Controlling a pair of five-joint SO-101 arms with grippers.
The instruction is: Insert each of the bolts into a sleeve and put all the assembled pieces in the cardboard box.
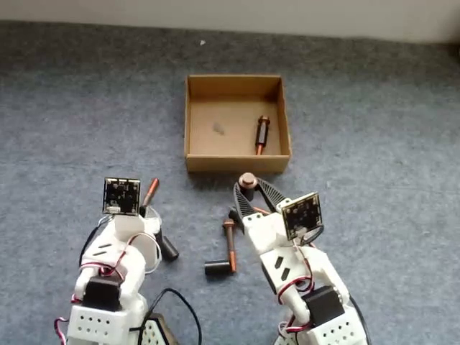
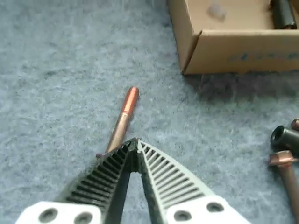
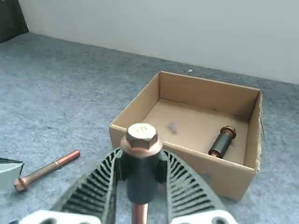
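- Box (image 1: 215,164) sits open-topped on the grey carpet (image 1: 374,144) ahead of both arms, close enough for either to reach over its front wall.
- Right gripper (image 1: 249,188) hangs just short of that wall, clamped on an assembled piece (image 3: 140,161) with the bolt head up. The upright hold looks meant for carrying it over the rim and letting go inside.
- Left gripper (image 2: 136,143) sits low over the carpet, jaws pressed together with nothing between them. Its tips are at the head end of a loose bolt (image 2: 122,122), and it seems parked there while the other arm delivers.
- One finished piece (image 1: 262,135) already lies in the box near its right wall, so the job looks under way but far from complete.
- A second bolt (image 1: 231,246) lies on the carpet between the arms, not yet sleeved.
- Loose sleeves wait within reach: one (image 1: 217,268) at that bolt's threaded end, one (image 1: 169,249) beside the left arm and a third (image 2: 285,136) by the bolt's head.
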